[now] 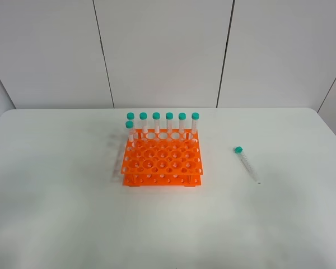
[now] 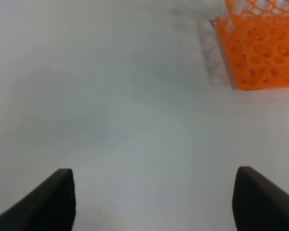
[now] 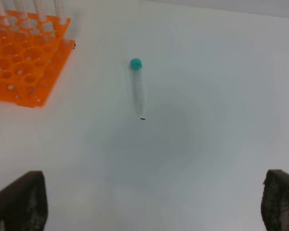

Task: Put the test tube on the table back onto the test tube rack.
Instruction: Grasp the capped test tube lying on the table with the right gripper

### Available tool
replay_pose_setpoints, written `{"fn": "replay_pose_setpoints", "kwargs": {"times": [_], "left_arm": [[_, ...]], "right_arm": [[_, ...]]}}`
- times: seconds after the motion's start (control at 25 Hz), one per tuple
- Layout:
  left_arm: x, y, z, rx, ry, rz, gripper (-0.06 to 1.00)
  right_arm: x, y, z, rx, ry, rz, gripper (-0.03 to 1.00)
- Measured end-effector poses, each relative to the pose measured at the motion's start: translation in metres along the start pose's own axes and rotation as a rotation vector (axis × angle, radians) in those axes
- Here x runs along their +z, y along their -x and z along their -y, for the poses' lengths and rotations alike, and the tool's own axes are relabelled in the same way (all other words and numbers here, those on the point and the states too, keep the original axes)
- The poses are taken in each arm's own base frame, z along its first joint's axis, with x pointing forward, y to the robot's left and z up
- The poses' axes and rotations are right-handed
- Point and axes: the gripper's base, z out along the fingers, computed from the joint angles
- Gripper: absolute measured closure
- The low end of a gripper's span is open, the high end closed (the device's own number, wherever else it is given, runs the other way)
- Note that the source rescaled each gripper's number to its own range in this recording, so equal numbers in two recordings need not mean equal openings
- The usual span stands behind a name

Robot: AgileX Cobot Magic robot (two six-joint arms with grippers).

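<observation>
My right gripper (image 3: 149, 204) hangs released above the surface (image 1: 73, 202), jaws spread wide with nothing between them. My left gripper (image 2: 156, 199) is equally released and empty, off the rack's other side. I judge both are parked wide because no grasp has begun, and the right one is the natural choice, since it already faces the tube.

The test tube (image 1: 247, 165) lies flat on the surface, well apart from the rack (image 1: 162, 162), out to the rack's right side with bare surface all around it. That open space should let me come down over it without brushing anything.

Its long axis runs roughly parallel to the rack's right-hand side, slightly slanted. The teal cap points toward the rack's back row and sits a little nearer the rack, while the conical tip points toward the rack's front and angles away from it. I would therefore set my jaws across that axis, on the barrel below the cap.

The seven other tubes (image 1: 169, 123) stand upright, caps up, six along the rack's back row and one just in front at its left end. So this tube must be tipped from lying to vertical, tip down, before it enters a hole.
</observation>
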Motion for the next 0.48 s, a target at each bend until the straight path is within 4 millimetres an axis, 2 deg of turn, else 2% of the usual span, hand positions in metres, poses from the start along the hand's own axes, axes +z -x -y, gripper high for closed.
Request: {"fn": "replay_pose_setpoints", "kwargs": {"times": [0.36, 0.48], "left_arm": [[0.000, 0.000, 0.000, 0.000, 0.000, 0.000, -0.06], [0.000, 0.000, 0.000, 0.000, 0.000, 0.000, -0.06]], "right_arm": [[0.000, 0.000, 0.000, 0.000, 0.001, 0.001, -0.01], [0.000, 0.012, 0.000, 0.030, 0.012, -0.027, -0.01]]}}
